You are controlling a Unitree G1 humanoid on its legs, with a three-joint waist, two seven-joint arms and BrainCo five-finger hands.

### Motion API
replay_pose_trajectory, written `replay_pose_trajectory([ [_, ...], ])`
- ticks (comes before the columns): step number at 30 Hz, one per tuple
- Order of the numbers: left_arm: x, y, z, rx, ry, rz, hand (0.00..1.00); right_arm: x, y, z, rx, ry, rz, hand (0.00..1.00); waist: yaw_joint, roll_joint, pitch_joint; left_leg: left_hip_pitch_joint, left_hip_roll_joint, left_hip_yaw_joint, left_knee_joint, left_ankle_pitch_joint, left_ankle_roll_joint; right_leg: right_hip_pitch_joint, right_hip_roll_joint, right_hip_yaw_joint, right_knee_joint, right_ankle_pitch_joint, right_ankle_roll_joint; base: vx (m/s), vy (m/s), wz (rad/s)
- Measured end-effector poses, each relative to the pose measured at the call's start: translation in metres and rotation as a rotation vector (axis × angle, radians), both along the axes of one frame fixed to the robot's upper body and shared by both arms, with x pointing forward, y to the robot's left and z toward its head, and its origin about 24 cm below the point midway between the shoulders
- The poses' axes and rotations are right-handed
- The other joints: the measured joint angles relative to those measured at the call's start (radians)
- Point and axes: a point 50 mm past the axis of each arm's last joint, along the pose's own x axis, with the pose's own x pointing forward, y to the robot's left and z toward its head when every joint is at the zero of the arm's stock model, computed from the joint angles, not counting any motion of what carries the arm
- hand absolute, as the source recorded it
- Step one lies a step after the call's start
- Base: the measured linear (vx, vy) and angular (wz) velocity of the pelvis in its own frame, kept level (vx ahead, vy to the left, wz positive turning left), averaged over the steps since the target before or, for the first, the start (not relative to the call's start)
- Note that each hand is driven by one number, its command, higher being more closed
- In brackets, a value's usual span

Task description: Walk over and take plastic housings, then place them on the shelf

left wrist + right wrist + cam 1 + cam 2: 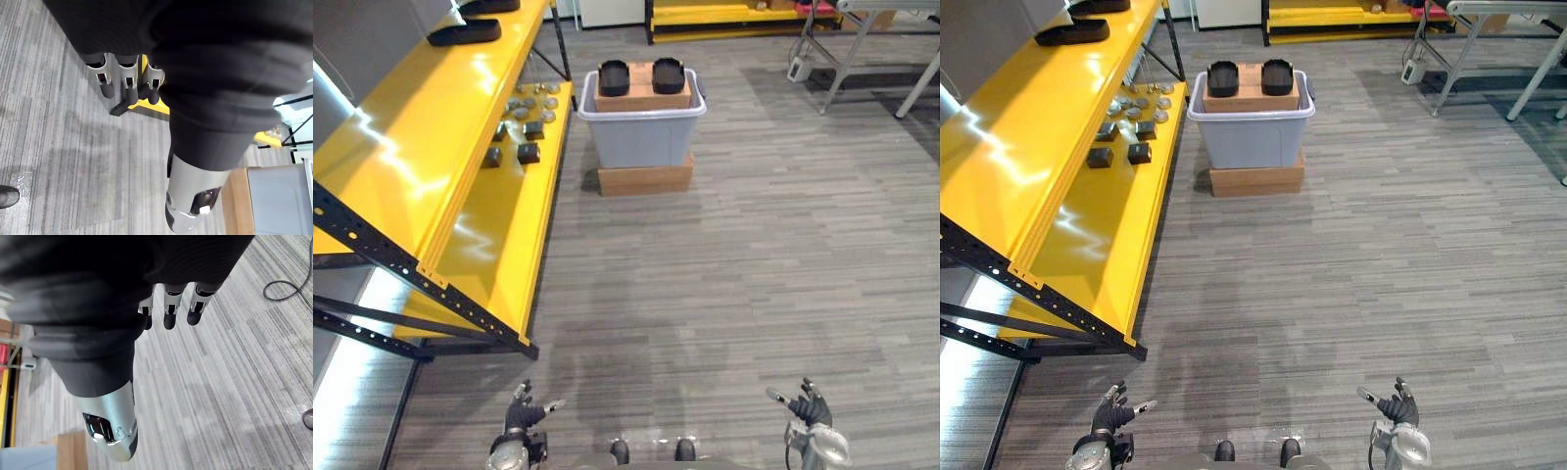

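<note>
Nearest to us, at the lower edge of the head views, are our two hands, low over the grey plank floor (pixel 754 274). The left hand (pixel 522 411) has its fingers (pixel 128 81) relaxed and slightly parted, with nothing between them and the thumb. The right hand (pixel 806 406) is the same, with loosely straight fingers (pixel 168 308) and an empty palm. The two hands are well apart, each on its own side.

The task's things stand well ahead of us across the floor. A grey bin (pixel 641 137) rests on a flat cardboard base (pixel 644 180). A cardboard box (pixel 641 98) sits inside the bin and rises just above its rim. On top of that box lie a black plastic housing (pixel 614 77) towards its left edge and a second housing (pixel 668 74) towards its right edge, side by side and apart.

On our left runs the yellow shelf (pixel 401 166), on a black perforated frame, with the bin near the far end of its lower board (pixel 499 225). Towards that board's far end we see small dark blocks (pixel 529 152) and, beyond them, round grey discs (pixel 533 101). At the far end of the upper board lie two more black pieces (pixel 465 32) of a similar shape. A metal-legged table (pixel 881 39) stands at the far right.
</note>
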Motion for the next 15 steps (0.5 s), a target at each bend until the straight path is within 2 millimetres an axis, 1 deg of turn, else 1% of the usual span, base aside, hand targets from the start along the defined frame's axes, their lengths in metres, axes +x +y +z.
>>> replay_pose_trajectory([
  [1, 0.004, 0.000, 0.004, 0.008, -0.027, 0.010, 0.00, 0.004, 0.001, 0.002, 0.000, -0.012, 0.001, 0.00, 0.001, -0.008, 0.008, 0.001, -0.012, 0.013, 0.026, -0.029, 0.013, -0.065, -0.024, -0.003, 0.157, -0.055, 0.017, 0.09, 0.105, -0.14],
  [2, 0.010, -0.001, 0.007, 0.010, -0.051, 0.006, 0.00, 0.006, 0.002, 0.003, 0.001, -0.022, 0.002, 0.00, 0.000, -0.013, 0.027, 0.014, -0.024, 0.014, 0.056, -0.057, 0.027, -0.140, -0.054, -0.012, 0.359, -0.076, 0.021, 0.09, 0.103, -0.01],
  [3, 0.011, -0.001, 0.008, 0.010, -0.057, 0.004, 0.00, 0.005, 0.003, 0.002, 0.003, -0.019, 0.002, 0.00, -0.004, -0.017, 0.039, 0.028, -0.030, 0.012, 0.066, -0.070, 0.035, -0.176, -0.070, -0.022, 0.450, -0.083, 0.014, 0.15, 0.095, 0.18],
  [4, 0.012, -0.001, 0.009, 0.013, -0.061, 0.005, 0.00, 0.003, 0.006, 0.002, 0.013, -0.017, 0.002, 0.00, -0.010, -0.025, 0.053, 0.059, -0.039, 0.007, 0.077, -0.100, 0.043, -0.220, -0.104, -0.053, 0.570, -0.102, 0.002, 0.22, 0.083, 0.09],
  [5, 0.007, 0.000, 0.008, 0.016, -0.048, 0.011, 0.00, 0.004, 0.009, 0.002, 0.018, -0.022, 0.004, 0.00, -0.011, -0.020, 0.057, 0.086, -0.041, 0.006, 0.081, -0.123, 0.045, -0.255, -0.125, -0.084, 0.591, -0.125, 0.002, 0.25, 0.075, 0.02],
  [6, 0.006, 0.000, 0.007, 0.018, -0.045, 0.013, 0.00, 0.006, 0.010, 0.003, 0.013, -0.027, 0.009, 0.00, -0.012, -0.022, 0.057, 0.098, -0.040, 0.005, 0.080, -0.134, 0.044, -0.273, -0.135, -0.101, 0.578, -0.130, 0.006, 0.39, 0.042, -0.01],
  [7, 0.009, 0.001, 0.009, 0.024, -0.054, 0.018, 0.00, 0.011, 0.011, 0.006, 0.003, -0.045, 0.022, 0.00, -0.014, -0.026, 0.064, 0.116, -0.029, 0.002, 0.076, -0.146, 0.046, -0.307, -0.134, -0.128, 0.523, -0.133, 0.009, 0.37, -0.002, 0.15],
  [8, 0.014, 0.000, 0.011, 0.024, -0.069, 0.017, 0.00, 0.017, 0.011, 0.009, -0.002, -0.062, 0.029, 0.00, -0.015, -0.018, 0.074, 0.137, -0.005, -0.009, 0.057, -0.152, 0.040, -0.342, -0.116, -0.151, 0.439, -0.125, 0.010, 0.49, -0.048, 0.20],
  [9, 0.018, -0.001, 0.012, 0.023, -0.079, 0.015, 0.00, 0.020, 0.010, 0.011, -0.006, -0.070, 0.033, 0.00, -0.016, -0.009, 0.079, 0.152, 0.013, -0.015, 0.042, -0.155, 0.033, -0.364, -0.099, -0.162, 0.392, -0.107, 0.001, 0.46, -0.087, 0.26],
  [10, 0.024, -0.003, 0.015, 0.021, -0.097, 0.005, 0.00, 0.027, 0.008, 0.015, -0.016, -0.089, 0.039, 0.00, -0.022, 0.003, 0.092, 0.185, 0.049, -0.027, 0.004, -0.152, 0.006, -0.396, -0.059, -0.169, 0.283, -0.043, -0.010, 0.48, -0.093, 0.25],
  [11, 0.029, -0.003, 0.017, 0.025, -0.111, 0.003, 0.00, 0.032, 0.008, 0.019, -0.022, -0.106, 0.045, 0.00, -0.028, -0.005, 0.096, 0.208, 0.061, -0.034, -0.018, -0.145, -0.018, -0.414, -0.039, -0.164, 0.189, 0.029, -0.017, 0.53, -0.130, 0.37],
  [12, 0.032, 0.000, 0.020, 0.040, -0.124, 0.007, 0.00, 0.036, 0.008, 0.023, -0.034, -0.130, 0.059, 0.00, -0.037, -0.019, 0.102, 0.240, 0.058, -0.051, -0.030, -0.147, -0.047, -0.419, -0.041, -0.153, 0.087, 0.149, -0.050, 0.46, -0.146, 0.38],
  [13, 0.032, -0.001, 0.020, 0.041, -0.126, 0.010, 0.00, 0.037, 0.007, 0.025, -0.041, -0.138, 0.061, 0.00, -0.045, -0.030, 0.098, 0.261, 0.063, -0.064, -0.030, -0.156, -0.061, -0.414, -0.046, -0.145, 0.097, 0.246, -0.083, 0.59, -0.213, 0.25],
  [14, 0.035, -0.008, 0.020, 0.020, -0.135, 0.012, 0.00, 0.041, 0.001, 0.030, -0.060, -0.151, 0.063, 0.00, -0.045, 0.007, 0.098, 0.262, 0.100, -0.078, -0.007, -0.147, -0.084, -0.433, -0.026, -0.168, 0.180, 0.218, -0.133, 0.59, -0.240, 0.14],
  [15, 0.040, -0.009, 0.022, 0.020, -0.152, 0.003, 0.00, 0.047, 0.002, 0.034, -0.062, -0.173, 0.069, 0.00, -0.046, 0.009, 0.099, 0.239, 0.105, -0.085, 0.043, -0.117, -0.129, -0.441, -0.027, -0.175, 0.224, 0.162, -0.141, 0.69, -0.290, 0.06],
])
